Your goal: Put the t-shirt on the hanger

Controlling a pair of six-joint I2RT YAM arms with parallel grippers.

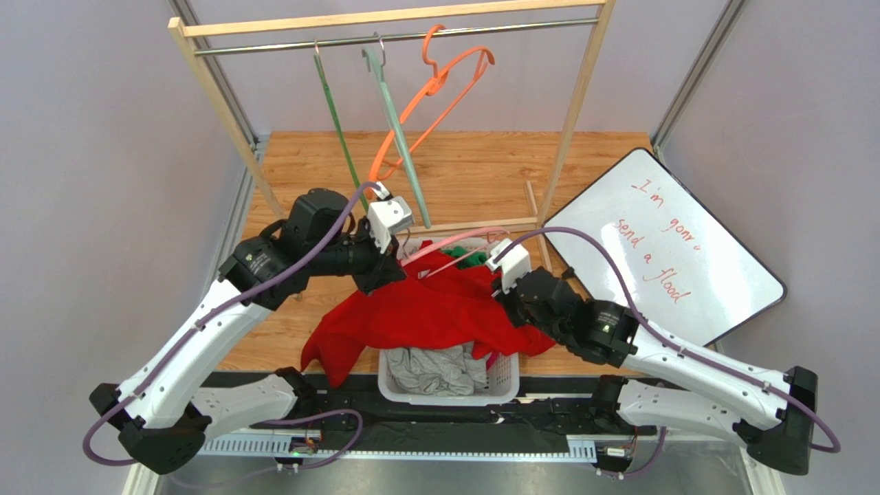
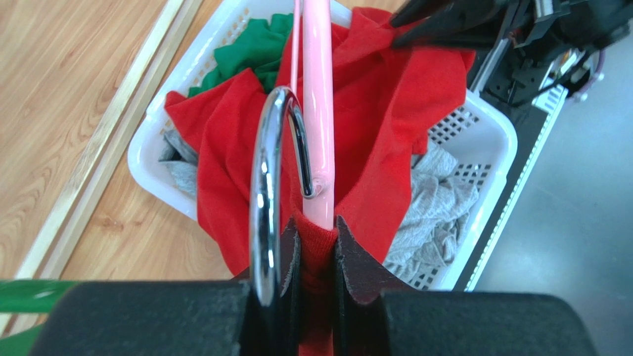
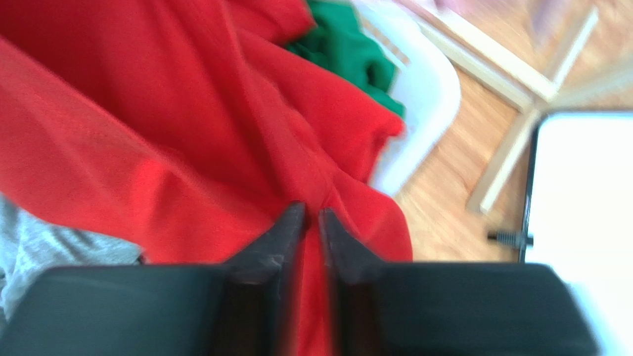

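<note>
Basket: white slotted plastic [image 1: 446, 398] by the arm bases, grey garment [image 1: 439, 369] crumpled inside
T-shirt: soft plain red [image 1: 434, 309], draped across the basket's middle, left hem spilling onto the wood boards
Right gripper: [image 3: 311, 215] jaws nearly together, a red fold pinched between
Left gripper: [image 2: 316, 226] clamped on the hanger's neck along with red cloth
Hanger: thin glossy pink [image 2: 318, 111], chrome hook, lying across the shirt above the basket
Whiteboard: [image 1: 671, 258] right side, red handwriting, roughly "I'm gonn… send a flood"
Rack: wooden frame [image 1: 393, 21], orange hanger [image 1: 434, 98] and mint-green hanger [image 1: 398, 144] hung on it

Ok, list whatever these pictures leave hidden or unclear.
- Hanger: left wrist view, far end cut off by the top edge.
- Right gripper: right wrist view blurred; whether it pinches the t-shirt is unclear.
- Basket: top view, contents mostly covered by the t-shirt.
</note>
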